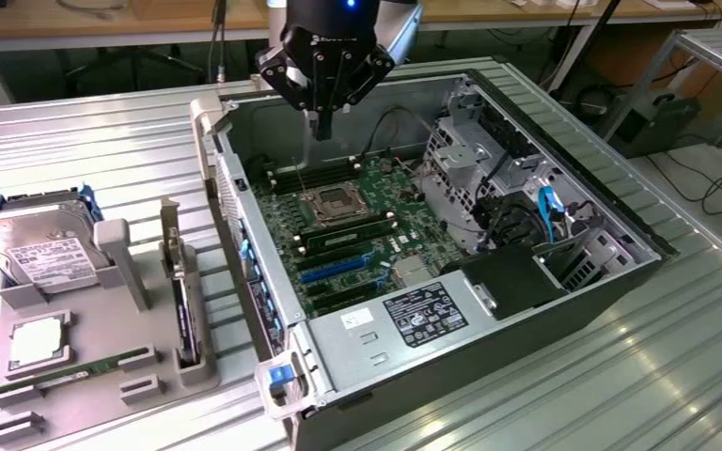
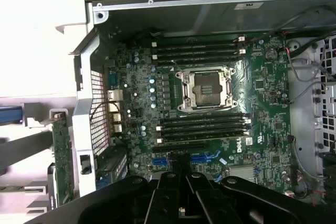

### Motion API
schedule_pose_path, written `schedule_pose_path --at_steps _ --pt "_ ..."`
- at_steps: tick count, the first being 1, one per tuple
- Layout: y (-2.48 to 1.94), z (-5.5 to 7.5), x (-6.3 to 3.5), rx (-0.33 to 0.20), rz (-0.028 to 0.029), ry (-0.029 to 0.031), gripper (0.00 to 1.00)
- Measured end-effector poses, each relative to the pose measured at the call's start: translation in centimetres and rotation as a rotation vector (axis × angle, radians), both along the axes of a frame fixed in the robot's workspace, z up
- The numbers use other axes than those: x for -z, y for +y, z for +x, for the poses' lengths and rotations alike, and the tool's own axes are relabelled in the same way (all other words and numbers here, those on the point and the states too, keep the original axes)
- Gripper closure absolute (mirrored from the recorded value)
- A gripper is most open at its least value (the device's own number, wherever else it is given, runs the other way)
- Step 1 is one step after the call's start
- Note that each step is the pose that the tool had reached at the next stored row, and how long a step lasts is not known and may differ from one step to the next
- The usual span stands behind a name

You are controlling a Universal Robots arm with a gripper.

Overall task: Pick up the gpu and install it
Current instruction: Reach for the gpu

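The gpu [image 1: 183, 299] is a thin dark card standing on edge in a slot of the grey holder [image 1: 104, 376], to the exterior view's left of the open computer case [image 1: 562, 301]. In the wrist view a green board edge [image 2: 63, 156], likely the same card, sits just outside the case wall. My gripper [image 1: 322, 130] hangs over the far end of the case, above the motherboard [image 1: 393, 246], well away from the gpu. Its fingers are shut together with nothing between them. In the wrist view the gripper [image 2: 181, 167] points down at the motherboard.
The grey holder also carries a silver hard drive [image 1: 35, 249], a processor chip [image 1: 38, 340] and a green memory stick [image 1: 75, 372]. Inside the case are a drive cage [image 1: 468, 178], cables and a grey power supply [image 1: 431, 315]. Ribbed metal table [image 1: 587, 395] surrounds everything.
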State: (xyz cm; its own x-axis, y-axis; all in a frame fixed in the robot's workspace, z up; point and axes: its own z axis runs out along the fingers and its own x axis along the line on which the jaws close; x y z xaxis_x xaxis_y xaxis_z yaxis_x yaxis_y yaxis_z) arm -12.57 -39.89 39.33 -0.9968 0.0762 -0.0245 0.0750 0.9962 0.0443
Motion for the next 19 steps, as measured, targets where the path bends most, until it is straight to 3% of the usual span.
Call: schedule_pose_path --at_steps 19 --pt "0.0 -0.44 0.0 0.0 0.0 0.0 0.89"
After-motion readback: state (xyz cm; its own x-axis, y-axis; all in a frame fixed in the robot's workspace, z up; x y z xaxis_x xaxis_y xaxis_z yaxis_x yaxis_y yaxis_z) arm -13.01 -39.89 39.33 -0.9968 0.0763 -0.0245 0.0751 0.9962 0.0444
